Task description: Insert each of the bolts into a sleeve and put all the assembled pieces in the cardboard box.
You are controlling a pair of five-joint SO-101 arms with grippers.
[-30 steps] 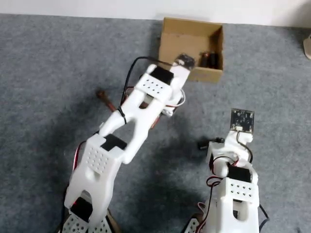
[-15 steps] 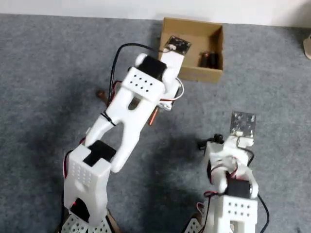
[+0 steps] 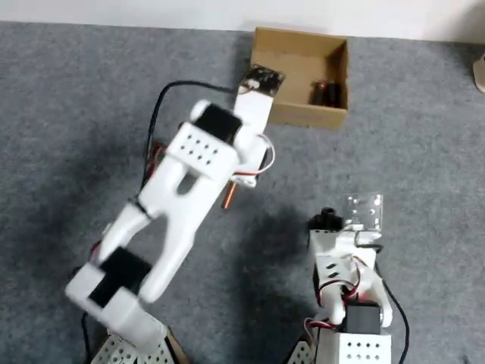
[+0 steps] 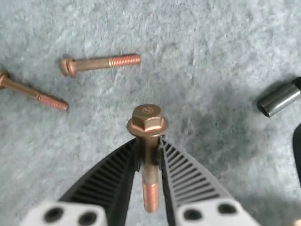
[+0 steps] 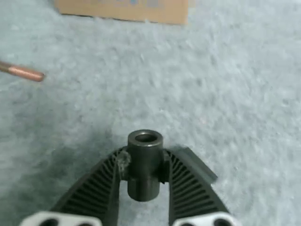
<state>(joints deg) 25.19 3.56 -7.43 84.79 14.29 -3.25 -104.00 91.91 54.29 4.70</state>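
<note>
Near the middle of the high view, the left gripper [image 4: 149,141] is clenched on a copper bolt [image 4: 147,121]. It holds the shank just under the hexagonal head, and the threaded end lies on the side of the fingers away from the wrist camera. Lower and to the right in that view, the right gripper [image 5: 145,160] grasps a dark sleeve [image 5: 145,151] by its sides, with the open bore turned toward its own camera. Bolt and sleeve are well apart.

I judge that the step in hand is the joining of this pair: both parts are picked up, but nothing is inserted yet. For the next move I must bring the threaded end to the bore and put the two axes in one line. Because the thread points away from the left wrist camera, I think one wrist has to turn first. The bore looks only a little wider than the shank, so a small tilt could make it jam.

More work remains after this. Two loose bolts [image 4: 99,63] [image 4: 33,92] and a spare sleeve [image 4: 278,100] lie on the carpet, while the cardboard box [image 3: 303,115], at the upper centre of the high view, already holds dark assembled pieces [image 3: 327,93] in its right corner.

All of this rests on a grey carpet [image 3: 424,167] with short pile. A pale strip of wall or floor [image 3: 114,11] runs along the top edge.
</note>
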